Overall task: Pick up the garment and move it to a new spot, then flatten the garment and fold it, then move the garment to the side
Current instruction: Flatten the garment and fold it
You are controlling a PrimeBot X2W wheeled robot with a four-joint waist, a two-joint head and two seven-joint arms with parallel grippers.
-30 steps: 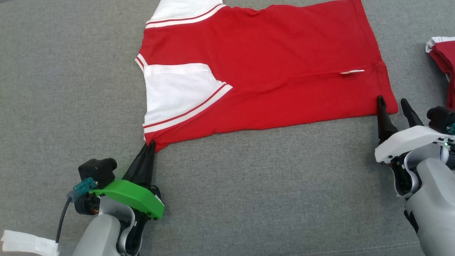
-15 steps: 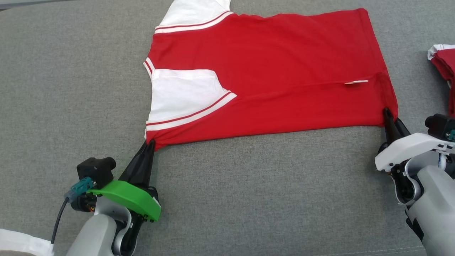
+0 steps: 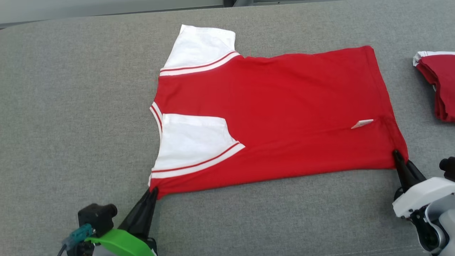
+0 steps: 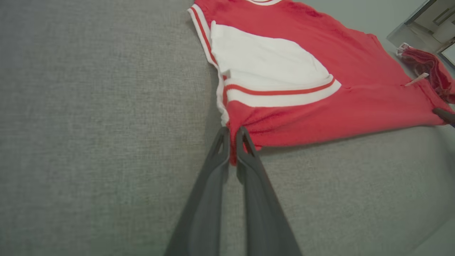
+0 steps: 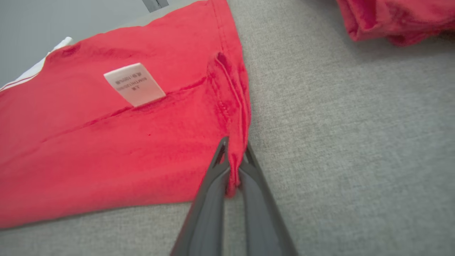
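Garment (image 3: 284, 106): red shirt with white sleeves, spread nearly flat on the grey worktop (image 3: 71, 106), sleeve end toward the robot's left, hem toward its right
Left end effector (image 3: 153, 191): closed, pinching the near corner just below the folded-in white sleeve (image 3: 192, 142)
Right end effector (image 3: 396, 154): closed, pinching the near hem corner, near the care label (image 3: 362, 123)
Folded red pile (image 3: 439, 89): far right, apart from the shirt

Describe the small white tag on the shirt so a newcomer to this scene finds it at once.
On the grey surface lies a red shirt with white sleeves. Near the hem corner pinched by the right gripper, a small white label sticks out of a seam. Unlike the broad striped sleeves, it is tiny and printed.
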